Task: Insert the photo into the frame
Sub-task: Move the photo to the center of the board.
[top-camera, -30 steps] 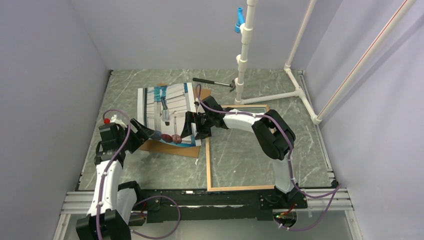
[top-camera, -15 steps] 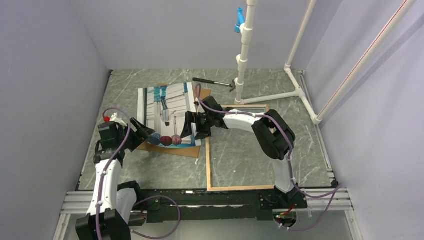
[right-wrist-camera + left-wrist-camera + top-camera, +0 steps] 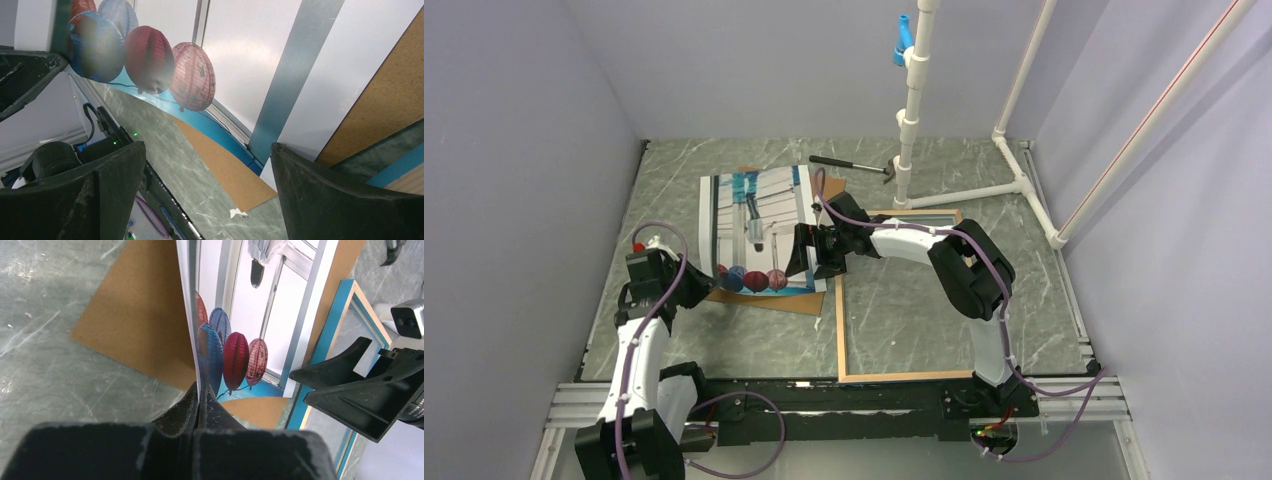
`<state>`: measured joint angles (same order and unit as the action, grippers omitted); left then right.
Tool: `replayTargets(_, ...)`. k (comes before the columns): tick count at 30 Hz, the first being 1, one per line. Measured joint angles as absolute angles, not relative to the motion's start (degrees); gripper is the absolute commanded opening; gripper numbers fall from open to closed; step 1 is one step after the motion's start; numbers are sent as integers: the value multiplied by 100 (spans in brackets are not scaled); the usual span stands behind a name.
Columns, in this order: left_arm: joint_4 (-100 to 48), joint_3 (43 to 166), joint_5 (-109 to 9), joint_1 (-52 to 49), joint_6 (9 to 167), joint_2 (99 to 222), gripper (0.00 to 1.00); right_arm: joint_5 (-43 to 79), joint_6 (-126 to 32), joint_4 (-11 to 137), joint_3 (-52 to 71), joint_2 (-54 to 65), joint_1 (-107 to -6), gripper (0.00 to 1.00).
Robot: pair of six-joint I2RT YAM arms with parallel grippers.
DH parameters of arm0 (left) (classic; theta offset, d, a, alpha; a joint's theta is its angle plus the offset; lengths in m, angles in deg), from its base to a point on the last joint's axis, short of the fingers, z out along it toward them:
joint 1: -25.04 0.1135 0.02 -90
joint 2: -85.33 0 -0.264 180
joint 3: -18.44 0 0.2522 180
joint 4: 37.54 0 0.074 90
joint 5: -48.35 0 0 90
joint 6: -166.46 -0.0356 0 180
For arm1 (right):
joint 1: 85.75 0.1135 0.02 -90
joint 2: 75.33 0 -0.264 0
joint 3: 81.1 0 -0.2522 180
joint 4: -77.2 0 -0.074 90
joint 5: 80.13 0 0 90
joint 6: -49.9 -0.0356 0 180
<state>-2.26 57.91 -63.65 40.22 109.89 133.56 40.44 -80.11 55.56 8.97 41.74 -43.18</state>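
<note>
Photo (image 3: 759,225) lies on the brown backing board (image 3: 776,299), just left of the frame (image 3: 840,330). Its near-left edge curls up, pinched tight between the closed fingers of the left gripper (image 3: 198,396). Right gripper (image 3: 803,253) gapes wide by the photo's near-right corner, holding nothing.

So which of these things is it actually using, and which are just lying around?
In use:
- photo, near-left corner pinched in the left gripper
- frame
- right gripper, open at the photo's right edge

Lying about:
- brown board, under the photo
- hammer
- white pipe stand
</note>
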Motion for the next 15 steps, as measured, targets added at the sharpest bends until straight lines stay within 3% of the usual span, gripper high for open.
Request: replayTargets(15, 263, 6600, -6951, 4022, 11783, 12309, 0, 3744, -7716, 4715, 900, 3156, -4381, 100)
